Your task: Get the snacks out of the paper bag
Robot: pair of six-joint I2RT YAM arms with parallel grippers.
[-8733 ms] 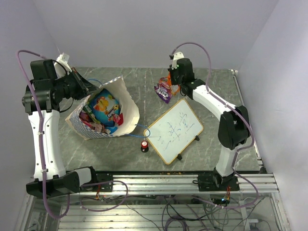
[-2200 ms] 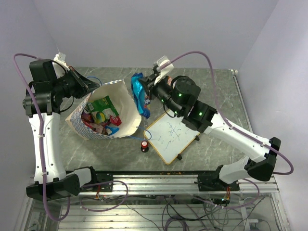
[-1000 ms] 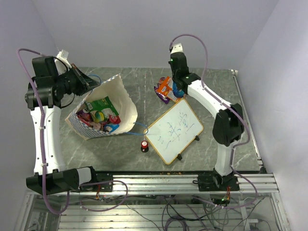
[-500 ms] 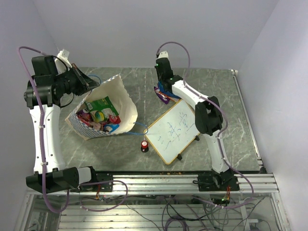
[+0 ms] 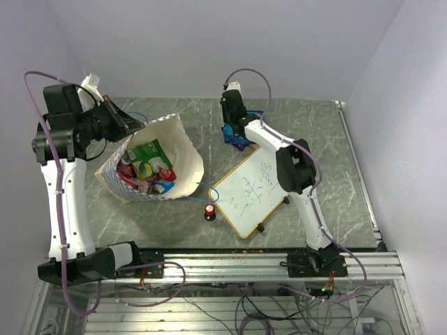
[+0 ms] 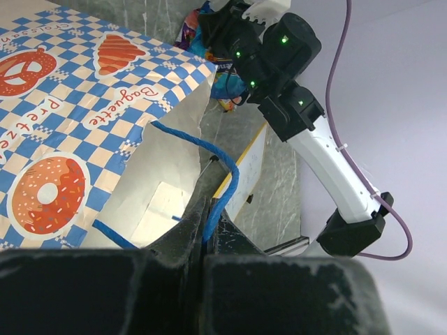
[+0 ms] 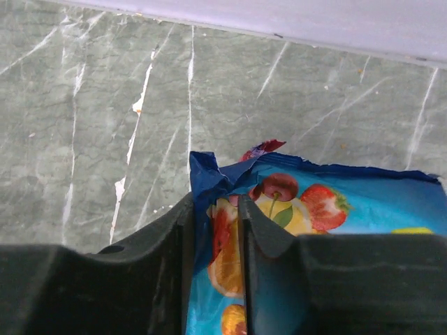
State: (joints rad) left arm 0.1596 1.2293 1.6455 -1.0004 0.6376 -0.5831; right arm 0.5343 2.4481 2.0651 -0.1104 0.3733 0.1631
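The cream paper bag (image 5: 187, 150) with the blue checkered band (image 6: 84, 105) lies open at the left. Several snacks (image 5: 147, 166), green, red-pink and others, lie inside it. My left gripper (image 5: 133, 125) is shut on the bag's blue cord handle (image 6: 225, 167), holding the mouth up; its jaws (image 6: 207, 220) pinch the cord. My right gripper (image 5: 234, 131) is low over the table at the back, beside the whiteboard's far corner. Its jaws (image 7: 213, 209) are opening around the corner of a blue packet with fruit pictures (image 7: 335, 237). A purple packet (image 5: 241, 144) lies just under it.
A wood-framed whiteboard (image 5: 251, 188) lies right of the bag. A small red-topped black knob (image 5: 209, 209) stands by its near-left corner. The back wall is close behind the right gripper. The right arm shows in the left wrist view (image 6: 279, 56).
The right gripper lifted the blue packet out of the bag and carried it to the back. Over the last second it shifted left there. The left gripper has kept hold of the handle.
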